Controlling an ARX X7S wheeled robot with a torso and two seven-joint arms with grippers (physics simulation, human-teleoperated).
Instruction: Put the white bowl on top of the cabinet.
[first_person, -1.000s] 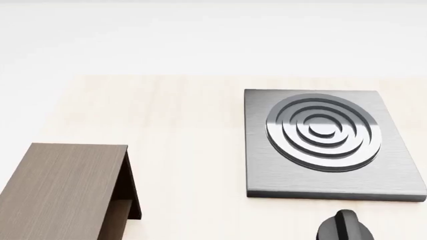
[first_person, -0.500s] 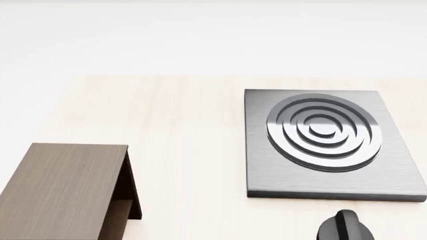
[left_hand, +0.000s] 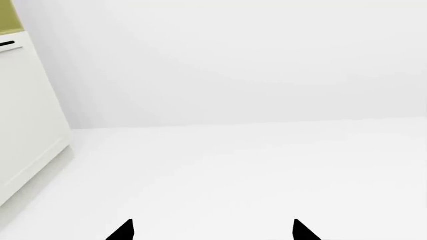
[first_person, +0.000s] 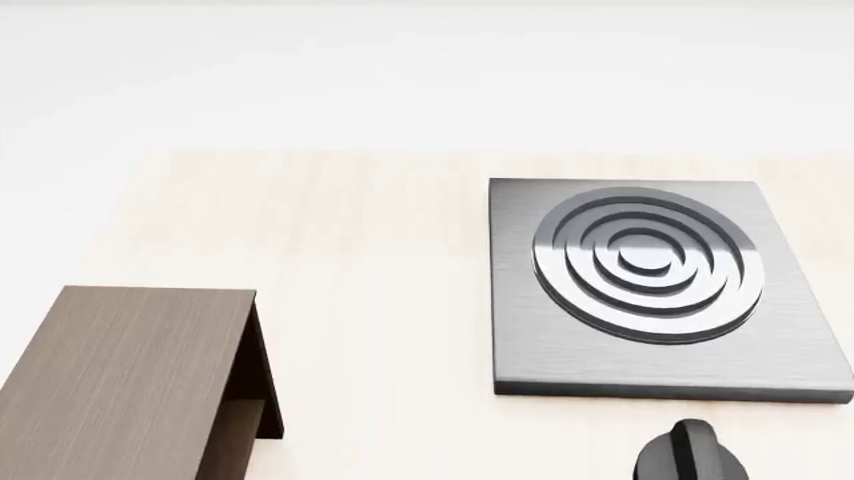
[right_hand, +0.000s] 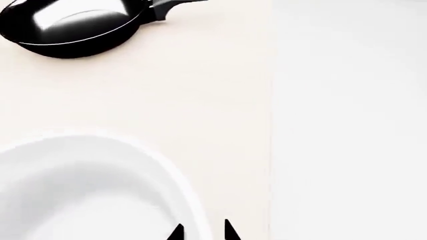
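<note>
Up close in the right wrist view, the right gripper (right_hand: 202, 231) straddles the white bowl's (right_hand: 80, 190) rim, tips narrowly apart; whether it grips cannot be told. Beyond lies a black frying pan (right_hand: 70, 27) near the bench (right_hand: 220, 85) edge. At the head view's lower left stands the cabinet (first_person: 120, 380), top bare, well apart from the grey stove plate (first_person: 654, 290) and a black knob (first_person: 687, 455). The left gripper (left_hand: 210, 231) is spread wide over white floor.
</note>
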